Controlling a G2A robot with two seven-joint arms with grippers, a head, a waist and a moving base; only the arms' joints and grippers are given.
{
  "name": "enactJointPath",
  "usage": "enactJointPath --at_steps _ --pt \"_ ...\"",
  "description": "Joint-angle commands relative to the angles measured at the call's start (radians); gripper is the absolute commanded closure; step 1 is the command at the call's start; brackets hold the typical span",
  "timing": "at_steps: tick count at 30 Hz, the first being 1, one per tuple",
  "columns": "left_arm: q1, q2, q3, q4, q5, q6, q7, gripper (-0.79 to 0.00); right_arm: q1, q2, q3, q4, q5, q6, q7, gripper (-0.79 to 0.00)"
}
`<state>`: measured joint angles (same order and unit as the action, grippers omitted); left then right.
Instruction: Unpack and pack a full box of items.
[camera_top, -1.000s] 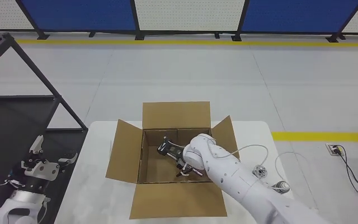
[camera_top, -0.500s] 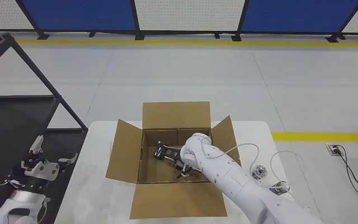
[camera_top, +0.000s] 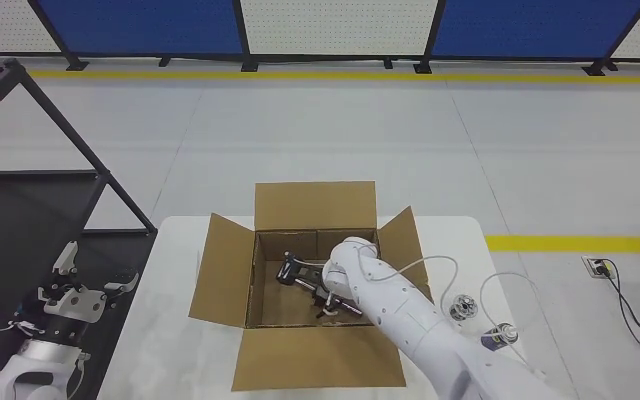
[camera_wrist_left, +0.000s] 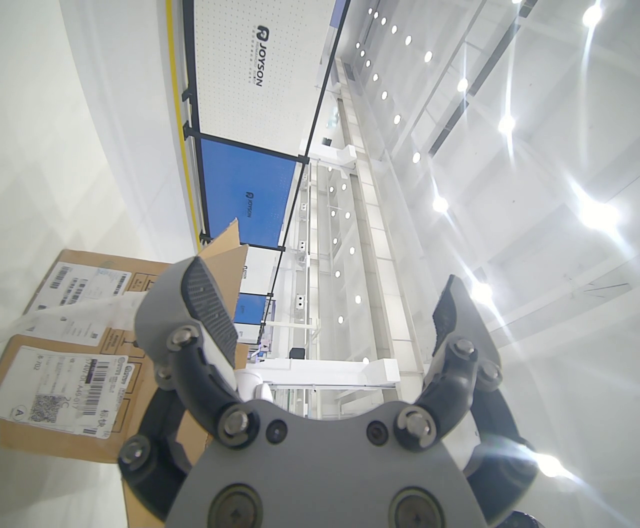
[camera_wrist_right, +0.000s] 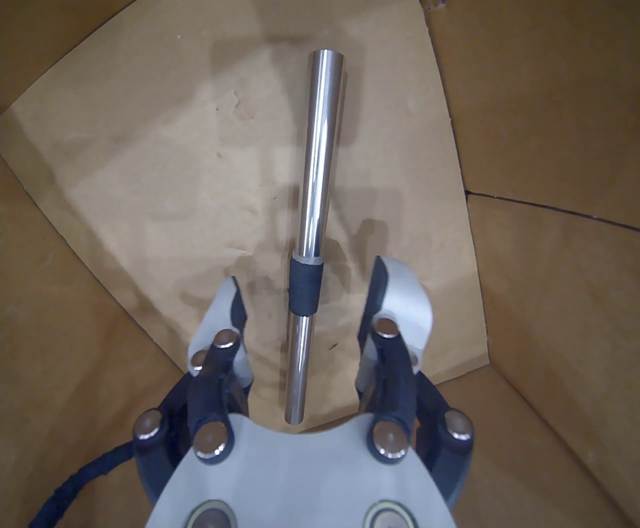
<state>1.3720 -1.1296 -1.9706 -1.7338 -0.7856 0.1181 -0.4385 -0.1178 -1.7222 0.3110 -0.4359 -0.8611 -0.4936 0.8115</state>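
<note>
1. The box stands open on the table in the lower middle of the top view, with its flaps folded out. The box floor is bare brown cardboard. On the cardboard lies a shiny metal rod with a black band round it.
2. The right claw is down inside the box and spread wide. It has one finger on each side of the rod at the band, and neither touches it. I cannot tell how high the tips are above the floor.
3. The left claw is spread and holds nothing. It is at the lower left of the top view, off the table and well apart from the box.
4. The rod is round and smooth, so an off-centre squeeze could roll it aside or let it slip out.
5. The band seems off the rod's middle, so the long end may sag when lifted and catch a box wall or flap.
6. If the claw closes too low, it could scrape the cardboard floor.
</note>
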Motion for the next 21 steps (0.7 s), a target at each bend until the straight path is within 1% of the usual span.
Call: enactJointPath --at_steps 1,4,6,12,14,15,16,21 --pt "0.000 0.000 0.000 0.000 0.000 0.000 0.000 -0.785 0.004 -0.002 0.006 0.006 -0.002 0.000 -0.011 -0.785" --pt "0.000 0.000 0.000 0.000 0.000 0.000 0.000 -0.785 0.015 0.000 0.022 0.008 -0.001 -0.006 -0.044 -0.785" --pt "0.000 0.000 0.000 0.000 0.000 0.000 0.000 -0.785 0.021 0.004 0.031 0.004 -0.003 -0.010 -0.065 -0.730" --pt "0.000 0.000 0.000 0.000 0.000 0.000 0.000 -0.785 0.033 0.035 0.064 -0.072 -0.031 -0.006 -0.098 -0.723" --pt "0.000 0.000 0.000 0.000 0.000 0.000 0.000 -0.785 0.033 0.052 0.078 -0.124 -0.051 0.004 -0.102 -0.739" --pt "0.000 0.000 0.000 0.000 0.000 0.000 0.000 -0.785 0.030 0.064 0.087 -0.153 -0.063 0.009 -0.104 -0.773" --pt "0.000 0.000 0.000 0.000 0.000 0.000 0.000 -0.785 0.025 0.076 0.097 -0.186 -0.073 0.012 -0.103 -0.785" --pt "0.000 0.000 0.000 0.000 0.000 0.000 0.000 -0.785 -0.032 0.160 0.177 -0.413 -0.133 0.029 -0.060 -0.785"
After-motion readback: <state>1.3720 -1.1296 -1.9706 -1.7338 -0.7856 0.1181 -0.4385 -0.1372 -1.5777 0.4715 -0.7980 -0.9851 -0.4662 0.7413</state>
